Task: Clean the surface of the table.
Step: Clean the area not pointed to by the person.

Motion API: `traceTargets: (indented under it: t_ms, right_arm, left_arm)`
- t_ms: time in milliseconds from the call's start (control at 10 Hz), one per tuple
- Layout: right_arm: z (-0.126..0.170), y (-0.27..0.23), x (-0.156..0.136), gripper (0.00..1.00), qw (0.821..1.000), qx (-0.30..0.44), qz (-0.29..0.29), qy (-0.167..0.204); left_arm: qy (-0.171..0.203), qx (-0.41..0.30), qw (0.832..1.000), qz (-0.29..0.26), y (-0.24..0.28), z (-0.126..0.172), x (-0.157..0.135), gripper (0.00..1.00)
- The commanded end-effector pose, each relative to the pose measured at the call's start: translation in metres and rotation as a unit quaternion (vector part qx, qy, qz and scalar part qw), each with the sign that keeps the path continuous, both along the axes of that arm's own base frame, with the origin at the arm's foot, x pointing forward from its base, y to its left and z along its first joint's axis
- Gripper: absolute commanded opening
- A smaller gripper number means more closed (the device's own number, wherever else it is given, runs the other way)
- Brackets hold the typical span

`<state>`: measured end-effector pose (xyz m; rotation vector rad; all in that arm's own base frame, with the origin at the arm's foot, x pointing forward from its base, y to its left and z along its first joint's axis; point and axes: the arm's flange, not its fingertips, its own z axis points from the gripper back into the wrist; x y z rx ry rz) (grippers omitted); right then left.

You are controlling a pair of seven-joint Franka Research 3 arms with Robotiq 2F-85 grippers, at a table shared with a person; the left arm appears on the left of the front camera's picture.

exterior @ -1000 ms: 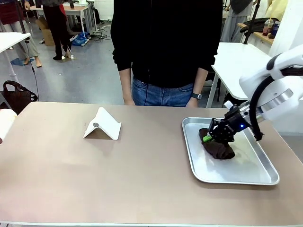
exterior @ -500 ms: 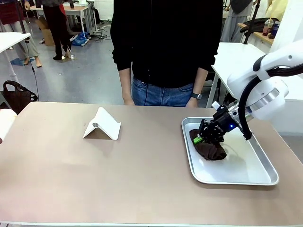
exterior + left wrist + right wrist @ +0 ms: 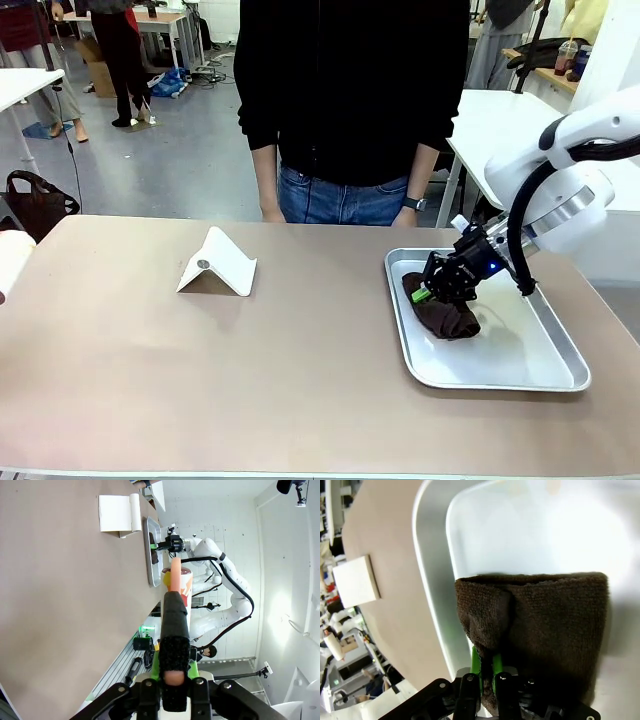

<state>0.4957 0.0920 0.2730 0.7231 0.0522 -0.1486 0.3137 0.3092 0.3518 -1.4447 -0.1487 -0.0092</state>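
At R part of table, on steel tray: R gripper is clamped on brown cloth. Green pads pinch one fold; rest bunches below.
Change vs 1 s ago: gripper + cloth have slid from abt tray centre into its L half. Almost no shift over last half-sec.
Cloth contact: underside looks to rest on tray floor; can't tell if any of it is lifted.
Meaning for task: judged, grasp is done and carry-out is just starting. Wiping not yet begun; no cloth on taupe top.
Table top: taupe, runs full width of front view; no dirt visible at this res.
L gripper: fingers shut together, nothing made out b/w them. Sits off at L end, well apart from tray.
Edge 1: tray's raised L rim is just beside cloth, b/w it and bare top. Cloth needs to clear it or it may snag and shove tray.
Edge 2: pale near lip of table; long strokes toward it cd take cloth over.
Obstacle: white folded stand, far-centre-L, well apart from tray.
Person: stands at far edge, hands down by it, not reaching in.
Open room: wide bare stretch b/w stand and tray and along whole near side. Prob. best first wipe zone is just L of tray.
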Motion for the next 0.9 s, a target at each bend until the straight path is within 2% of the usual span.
traceTargets:
  t_ms: [0,600,800]
  right_arm:
    - [-0.005,-0.034,-0.006,0.10,0.999,-0.003,-0.035,-0.034]
    - [0.020,-0.091,-0.020,0.10,0.991,0.040,-0.098,-0.075]
    - [0.034,-0.099,-0.026,0.10,0.983,0.138,-0.091,-0.084]
  left_arm:
    - [0.000,0.000,1.000,0.001,-0.001,0.003,-0.003,0.22]
    - [0.000,0.000,1.000,0.001,-0.001,0.003,-0.003,0.22]
    - [0.000,0.000,1.000,0.001,-0.001,0.003,-0.003,0.22]
